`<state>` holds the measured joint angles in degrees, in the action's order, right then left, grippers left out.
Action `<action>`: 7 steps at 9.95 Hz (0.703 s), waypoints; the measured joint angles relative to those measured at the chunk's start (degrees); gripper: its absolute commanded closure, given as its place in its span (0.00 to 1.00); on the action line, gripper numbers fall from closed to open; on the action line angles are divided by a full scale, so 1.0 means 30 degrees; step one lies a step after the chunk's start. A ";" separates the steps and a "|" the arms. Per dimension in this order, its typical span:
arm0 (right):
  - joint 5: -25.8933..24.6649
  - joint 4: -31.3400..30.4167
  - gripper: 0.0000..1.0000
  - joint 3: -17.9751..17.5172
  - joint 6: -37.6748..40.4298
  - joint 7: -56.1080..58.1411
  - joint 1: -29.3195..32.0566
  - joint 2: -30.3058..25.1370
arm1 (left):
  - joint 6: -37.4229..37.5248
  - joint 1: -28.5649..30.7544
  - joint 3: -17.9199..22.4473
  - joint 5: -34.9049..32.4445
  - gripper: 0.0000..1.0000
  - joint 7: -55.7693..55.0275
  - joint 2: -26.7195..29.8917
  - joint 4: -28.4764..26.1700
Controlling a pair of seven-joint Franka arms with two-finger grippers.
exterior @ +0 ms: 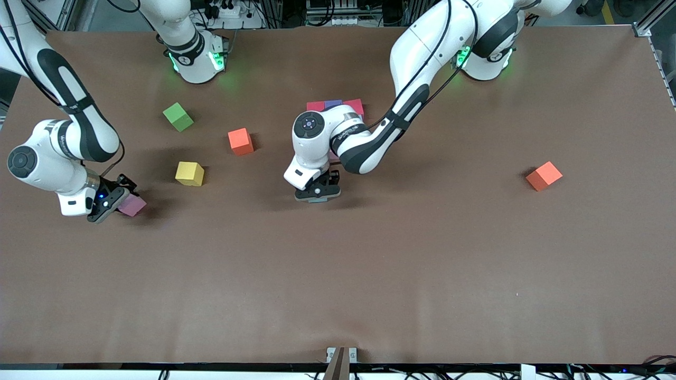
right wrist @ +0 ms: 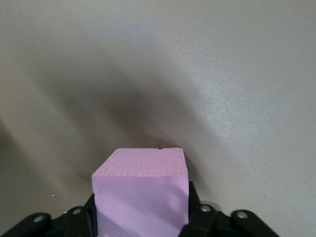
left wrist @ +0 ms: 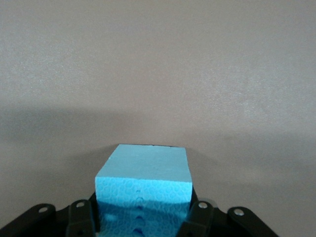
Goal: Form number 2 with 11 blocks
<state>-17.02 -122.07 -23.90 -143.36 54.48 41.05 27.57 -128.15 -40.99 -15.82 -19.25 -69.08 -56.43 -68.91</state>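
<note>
My left gripper (exterior: 317, 196) is shut on a light blue block (left wrist: 143, 173) low over the middle of the table; its fingers (left wrist: 200, 217) press the block's two sides. A row of red (exterior: 316, 105), purple (exterior: 332, 103) and red (exterior: 356, 105) blocks shows past the left arm, which hides the rest of the number 2. Toward the right arm's end, my right gripper (exterior: 117, 203) is down at the table, shut on a pink block (exterior: 133, 206), with the fingers (right wrist: 197, 217) against the sides of that block (right wrist: 140, 192).
Loose on the table lie a yellow block (exterior: 189, 173) and a red-orange block (exterior: 241, 141) between the two grippers, and an orange block (exterior: 544, 176) toward the left arm's end. A green cube (exterior: 178, 116) sits near the right arm's base.
</note>
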 measured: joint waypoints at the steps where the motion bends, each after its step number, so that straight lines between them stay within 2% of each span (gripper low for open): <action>1: 0.0000 0.0009 0.50 -0.0022 0.0000 0.0018 -0.0008 -0.0003 | 0.0000 -0.0017 0.0014 0.0000 1.00 0.0000 -0.0005 0.0001; 3: 0.0000 0.0106 0.50 -0.0287 0.0248 0.0021 -0.0070 -0.0113 | 0.0018 -0.0130 0.0054 0.0000 1.00 0.0000 -0.0005 0.0002; 5: 0.0009 0.0433 0.50 -0.1220 0.1724 0.0004 -0.0145 -0.0710 | 0.0038 -0.0264 0.0100 0.0000 1.00 0.0000 -0.0005 0.0005; 6: 0.0021 0.0516 0.50 -0.1686 0.2170 -0.0051 -0.0178 -0.1139 | 0.0045 -0.0297 0.0108 0.0000 0.82 0.0000 -0.0005 0.0008; 7: 0.0026 0.0518 0.50 -0.2047 0.2410 -0.0097 -0.0215 -0.1511 | 0.0052 -0.0316 0.0117 0.0000 0.09 0.0000 -0.0005 0.0009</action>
<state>-16.95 -120.52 -30.04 -136.13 54.19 40.40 23.04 -128.00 -41.94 -15.47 -19.25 -69.08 -56.45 -68.88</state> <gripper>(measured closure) 0.432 0.401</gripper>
